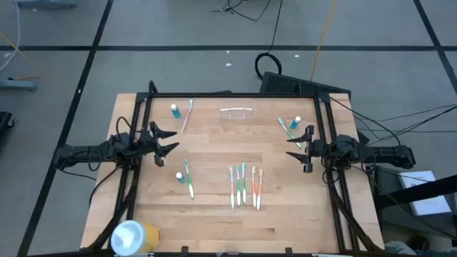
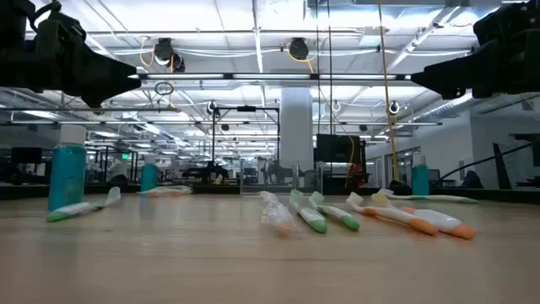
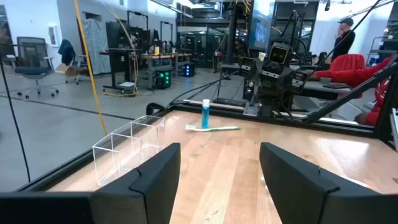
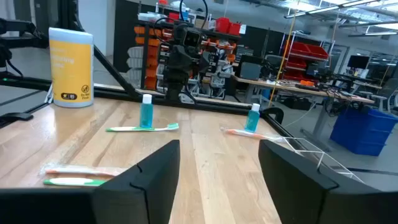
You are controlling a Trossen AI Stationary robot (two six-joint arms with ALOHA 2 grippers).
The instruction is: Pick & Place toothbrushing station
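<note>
The toothbrushing station (image 1: 238,113) is a clear oblong plastic holder standing on its base near the table's far edge, at the middle. It also shows in the left wrist view (image 3: 129,147) and the right wrist view (image 4: 315,155). My left gripper (image 1: 168,141) hovers open at the table's left side, above the wood. My right gripper (image 1: 294,147) hovers open at the table's right side. Both are empty and well away from the holder.
Several toothbrushes (image 1: 245,185) lie at the table's near middle. A small blue bottle with a brush lies at the far left (image 1: 175,111), at the far right (image 1: 295,123) and left of the middle (image 1: 179,177). A yellow cylinder (image 1: 133,235) lies at the near left corner.
</note>
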